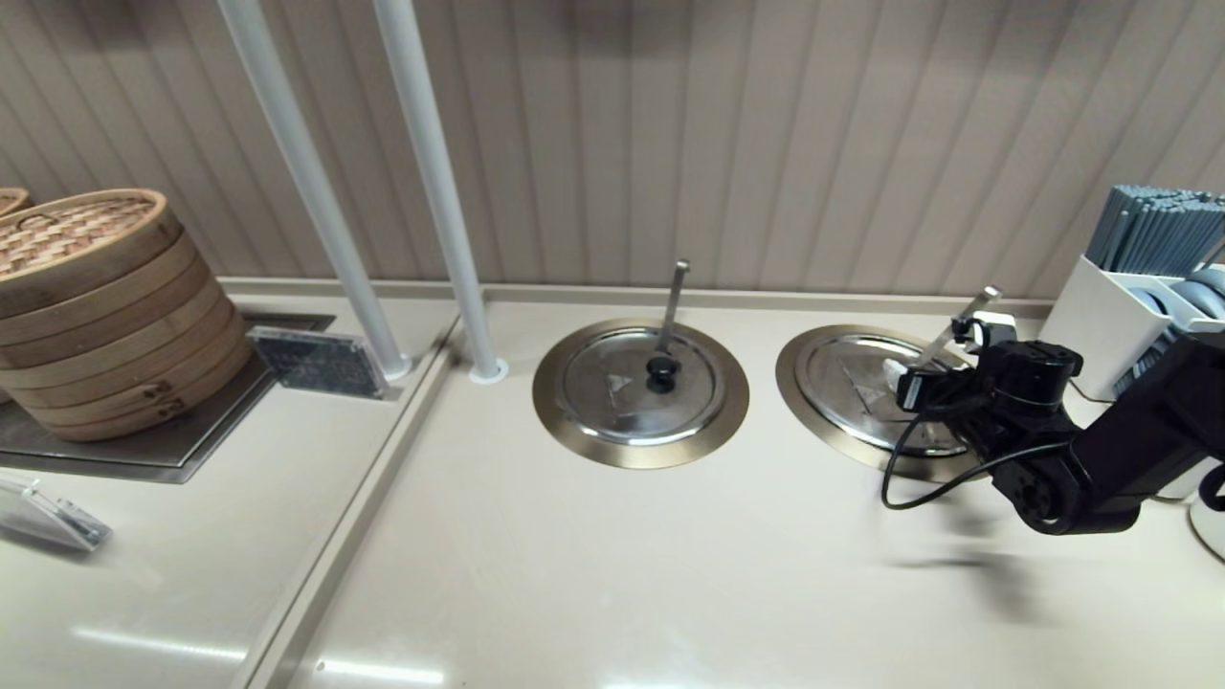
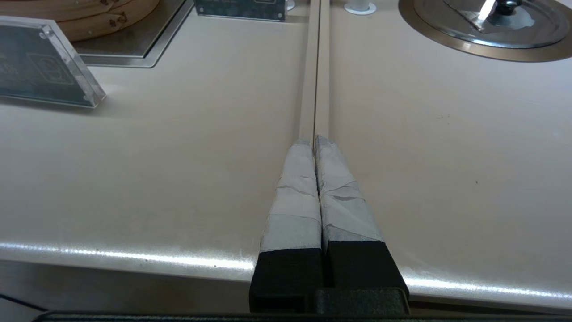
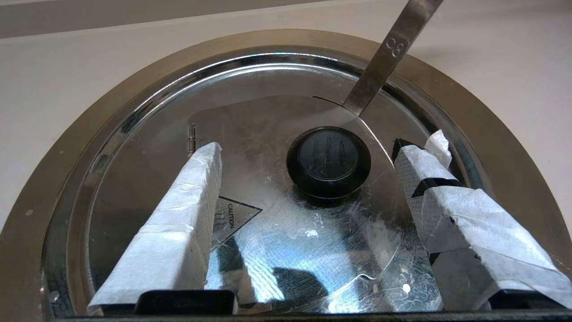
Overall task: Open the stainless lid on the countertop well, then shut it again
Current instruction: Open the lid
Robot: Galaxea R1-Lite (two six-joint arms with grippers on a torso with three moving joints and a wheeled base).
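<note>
The right gripper (image 3: 313, 179) hovers low over the stainless lid (image 3: 268, 232), its taped fingers (image 3: 178, 214) spread wide on either side of the black knob (image 3: 328, 161) without touching it. The lid sits closed in the countertop well (image 1: 813, 402), whose bronze rim ring lies flush in the counter (image 1: 593, 574) at the right of the scene. A slanted ladle handle (image 1: 962, 325) pokes out through a notch at the lid's far edge. To the left sits a twin lid (image 1: 641, 383) in its own ring, with a nearly upright handle. The left gripper (image 2: 315, 143) rests at the counter's near edge over a seam, its fingers pressed together. Bamboo steamers (image 1: 96, 306) stand far left.
</note>
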